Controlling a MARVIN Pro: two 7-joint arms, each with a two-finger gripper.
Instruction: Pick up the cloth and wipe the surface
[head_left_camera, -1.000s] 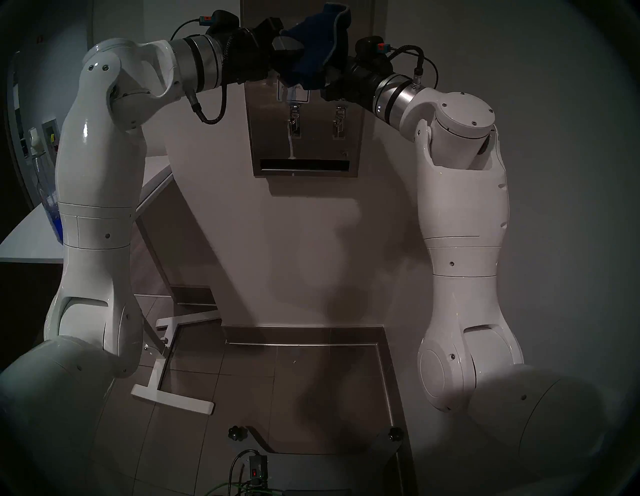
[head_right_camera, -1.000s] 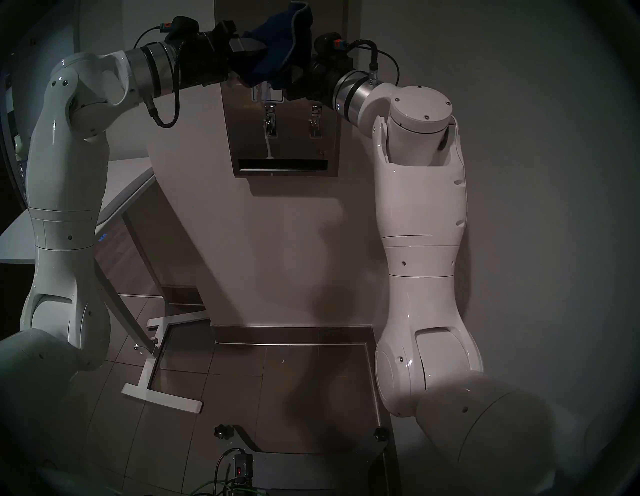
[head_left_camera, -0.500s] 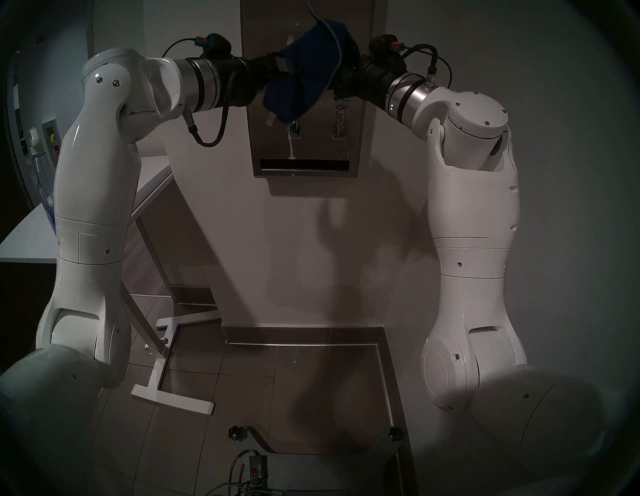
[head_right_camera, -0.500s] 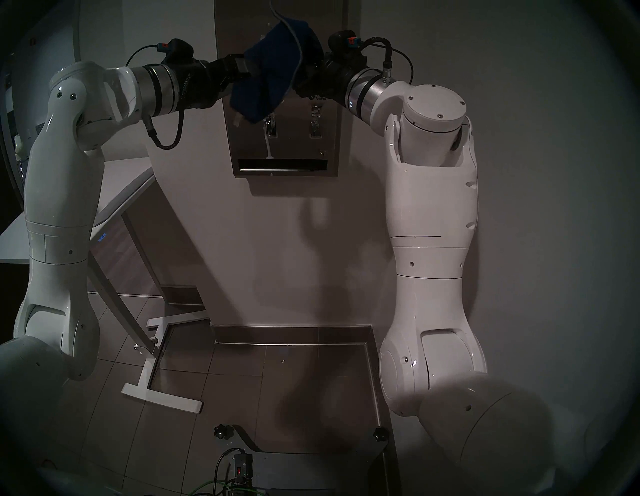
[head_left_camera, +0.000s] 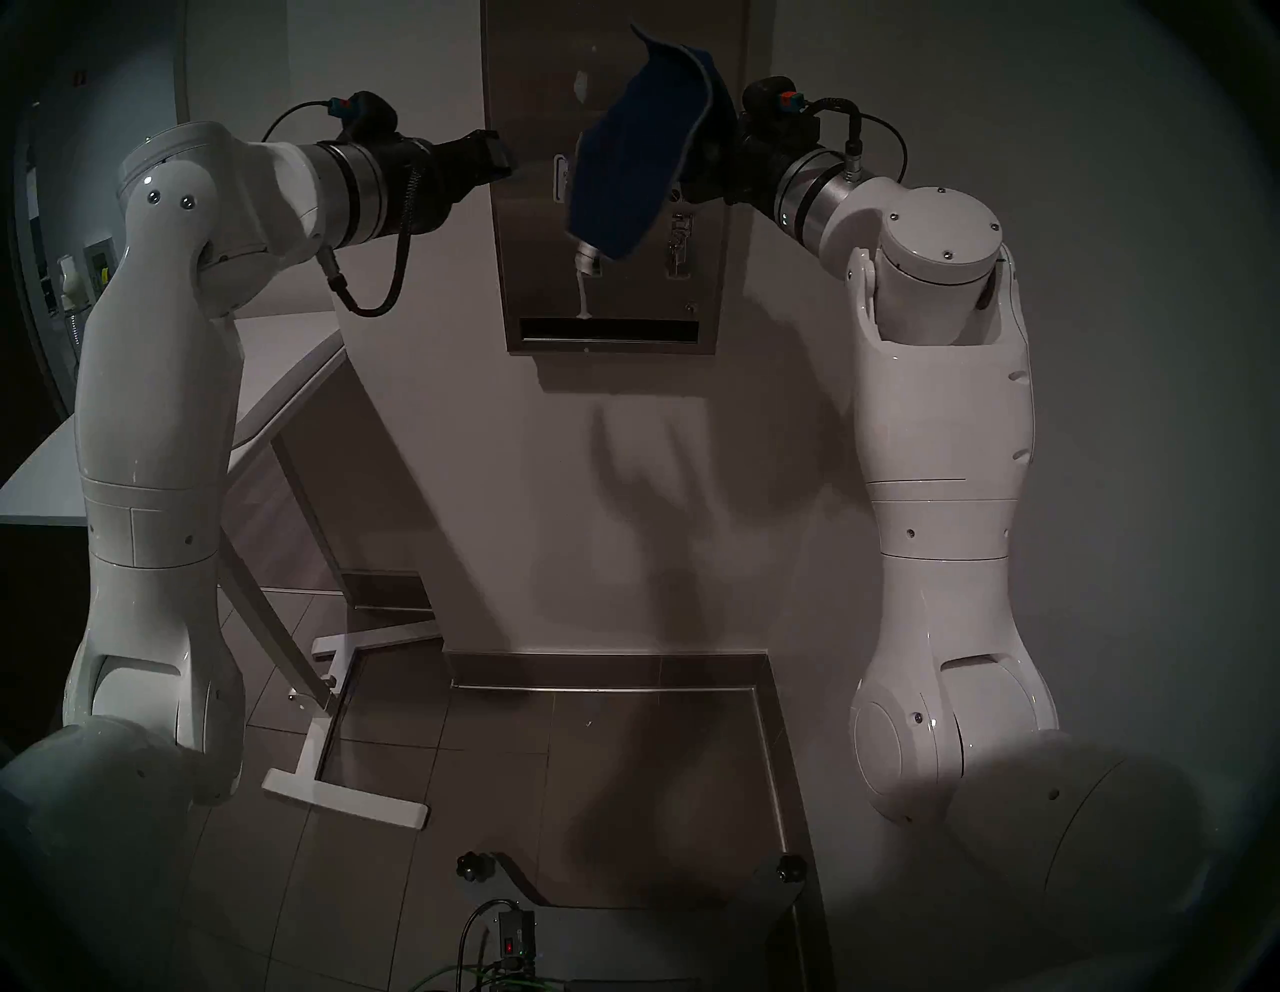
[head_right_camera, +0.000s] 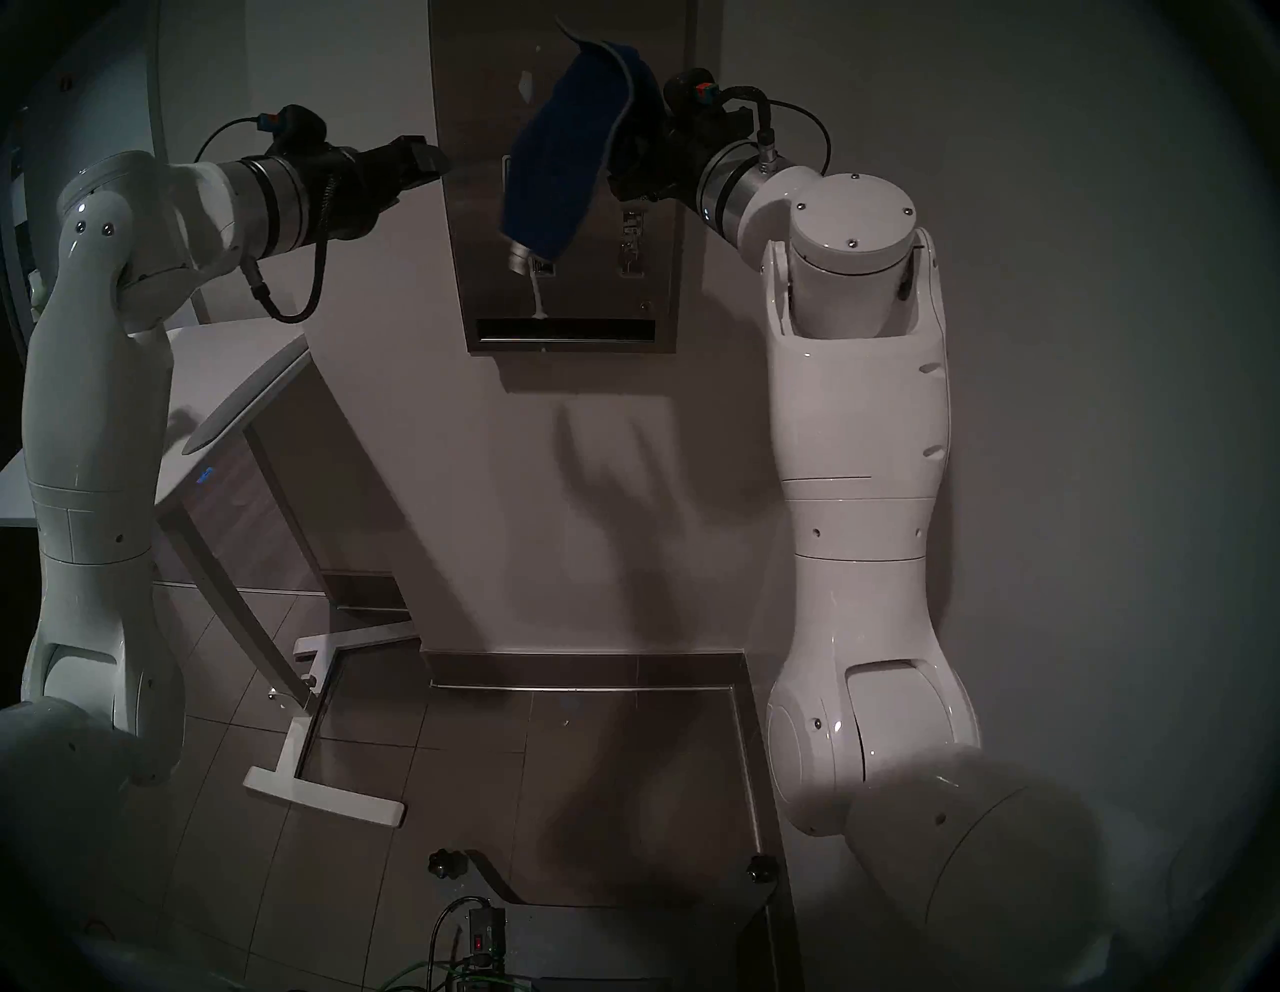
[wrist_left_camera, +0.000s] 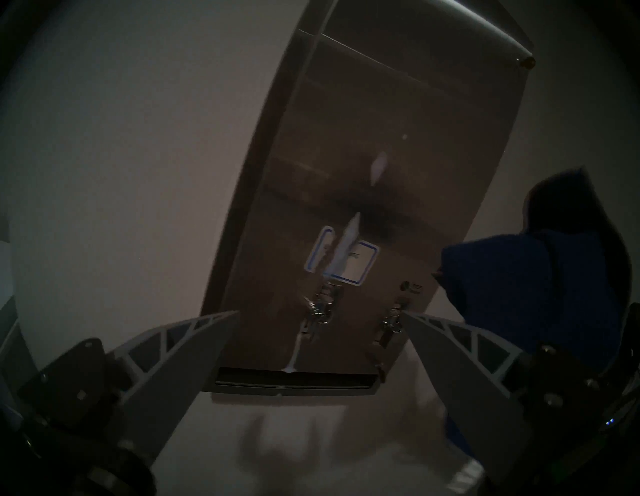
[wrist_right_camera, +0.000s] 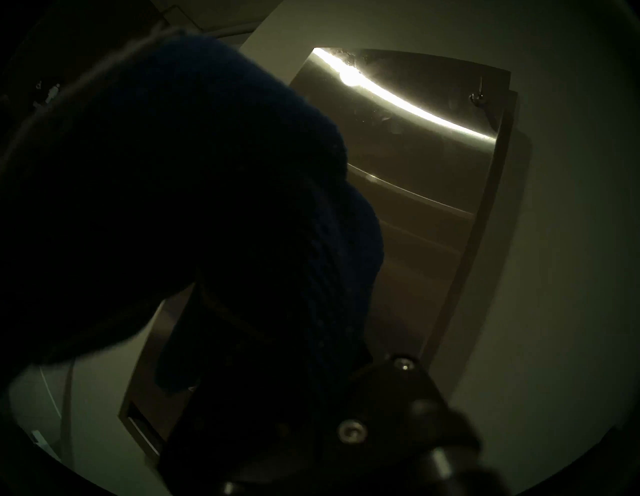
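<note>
Fingers (wrist_left_camera: 194, 343) of our left gripper (wrist_left_camera: 320, 313) stand spread and empty, clear of the cloth (head_left_camera: 634, 156); our right gripper (head_left_camera: 699, 163) pinches it upper centre, draped before the steel panel (head_left_camera: 526, 270), ready for wiping

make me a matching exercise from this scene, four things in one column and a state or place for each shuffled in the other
Things:
1. cloth
2. left pincer
3. white streak
4. dark slot

States or places:
A. open, holding nothing
B. along the bottom of the steel dispenser panel
C. hanging from the right pincer, in front of the panel
D. running down from the left lever to the slot

Pairs: 1-C, 2-A, 3-D, 4-B
</note>
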